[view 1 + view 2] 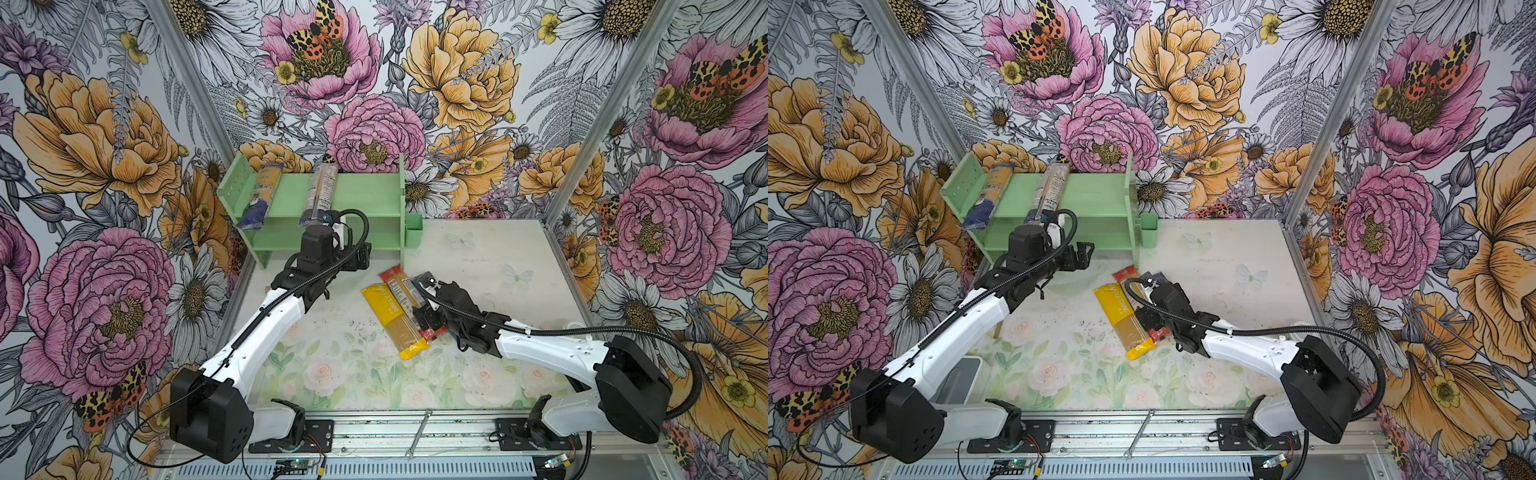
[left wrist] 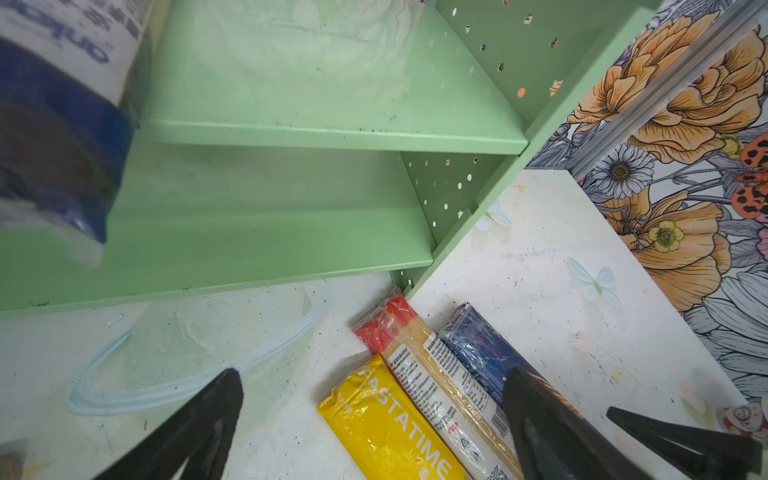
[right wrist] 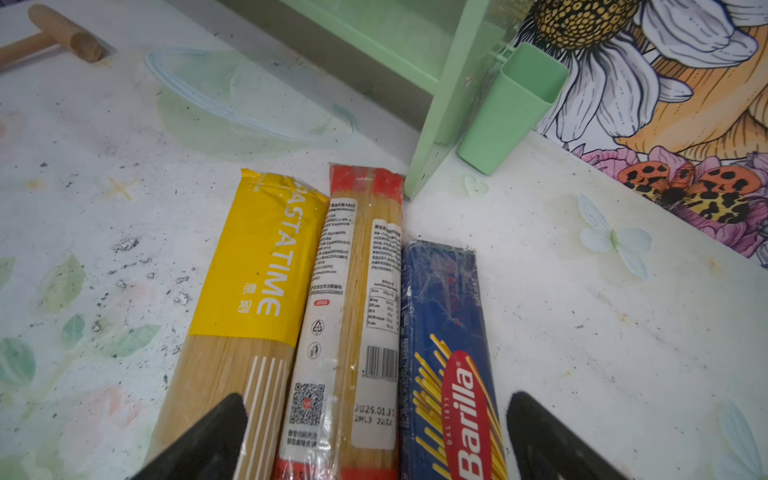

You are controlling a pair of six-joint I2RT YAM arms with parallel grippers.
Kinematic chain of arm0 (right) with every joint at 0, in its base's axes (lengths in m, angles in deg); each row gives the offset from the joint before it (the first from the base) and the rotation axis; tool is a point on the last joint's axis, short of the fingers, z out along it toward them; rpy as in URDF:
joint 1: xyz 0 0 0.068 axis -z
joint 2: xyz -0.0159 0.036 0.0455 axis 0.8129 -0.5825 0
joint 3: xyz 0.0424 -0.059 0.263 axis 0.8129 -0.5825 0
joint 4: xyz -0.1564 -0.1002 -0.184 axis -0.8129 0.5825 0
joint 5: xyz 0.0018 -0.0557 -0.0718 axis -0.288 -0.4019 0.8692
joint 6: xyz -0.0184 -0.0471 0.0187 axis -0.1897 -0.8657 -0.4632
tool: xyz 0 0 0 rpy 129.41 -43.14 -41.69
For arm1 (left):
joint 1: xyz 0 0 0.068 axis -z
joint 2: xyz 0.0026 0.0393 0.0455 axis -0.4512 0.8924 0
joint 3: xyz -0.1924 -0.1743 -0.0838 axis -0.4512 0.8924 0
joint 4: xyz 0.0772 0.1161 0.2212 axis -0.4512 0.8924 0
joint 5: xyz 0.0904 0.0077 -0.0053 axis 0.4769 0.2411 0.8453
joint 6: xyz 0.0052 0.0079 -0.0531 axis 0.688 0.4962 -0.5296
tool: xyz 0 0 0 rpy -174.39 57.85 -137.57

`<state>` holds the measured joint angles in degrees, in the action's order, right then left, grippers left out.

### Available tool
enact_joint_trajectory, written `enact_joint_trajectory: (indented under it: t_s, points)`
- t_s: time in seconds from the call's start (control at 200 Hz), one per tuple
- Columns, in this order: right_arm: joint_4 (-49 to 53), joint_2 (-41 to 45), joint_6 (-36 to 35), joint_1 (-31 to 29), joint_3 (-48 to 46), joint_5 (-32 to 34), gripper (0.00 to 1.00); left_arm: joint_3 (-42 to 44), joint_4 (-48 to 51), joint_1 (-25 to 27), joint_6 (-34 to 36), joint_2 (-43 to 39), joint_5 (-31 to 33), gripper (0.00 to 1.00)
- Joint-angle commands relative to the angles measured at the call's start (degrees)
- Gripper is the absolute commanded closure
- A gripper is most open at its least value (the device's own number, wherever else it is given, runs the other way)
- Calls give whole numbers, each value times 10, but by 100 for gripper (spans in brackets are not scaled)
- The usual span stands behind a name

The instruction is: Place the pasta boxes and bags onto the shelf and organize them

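Yellow bag (image 3: 266, 257), red-ended bag (image 3: 357, 291) and blue Barilla box (image 3: 444, 332) lie together at five o'clock from the shelf (image 1: 365, 195), while the left gripper (image 2: 374, 374) and right gripper (image 3: 376, 399) are both spread wide.

Speckled flower-print desk (image 1: 478, 257), pale blue oval printed on it, wooden T-shaped stick (image 3: 62, 36) near the oval, metal wrench (image 1: 419, 432) on the front rail (image 1: 374, 434), floral wallpaper (image 1: 104, 145) behind.

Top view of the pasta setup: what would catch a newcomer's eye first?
The mint-green two-tier shelf stands against the floral back wall, two clear bags with dark blue ends overhanging its top tier. On the table in front, a yellow bag, a red-ended clear bag and a dark blue Barilla box lie side by side under the open right gripper.
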<state>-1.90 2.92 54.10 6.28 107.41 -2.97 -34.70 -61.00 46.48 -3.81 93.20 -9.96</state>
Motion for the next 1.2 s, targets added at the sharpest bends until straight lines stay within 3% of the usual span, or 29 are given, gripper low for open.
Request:
enact_joint_trajectory:
  t_s: [0.0, 0.19, 0.55, 0.896, 1.061, 1.196]
  points:
    - [6, -45, -22, -34, 25, 94, 1, 22, 1, 5, -25, -16, -18, 1]
    - [34, -111, -69, -86, 42, 199, 0, 62, 1, 7, -40, -35, -17, 1]
    - [38, -91, -51, -102, 2, 241, 0, 131, 11, 3, -55, -65, -12, 1]
    - [56, -104, -34, -103, 15, 218, 0, 181, 11, -29, -63, -94, -33, 1]
    - [58, -138, -16, -112, 35, 210, 0, 202, 10, -51, -60, -107, -54, 1]
    - [57, -179, 0, -127, 64, 194, 0, 202, 27, -51, -45, -113, -34, 1]
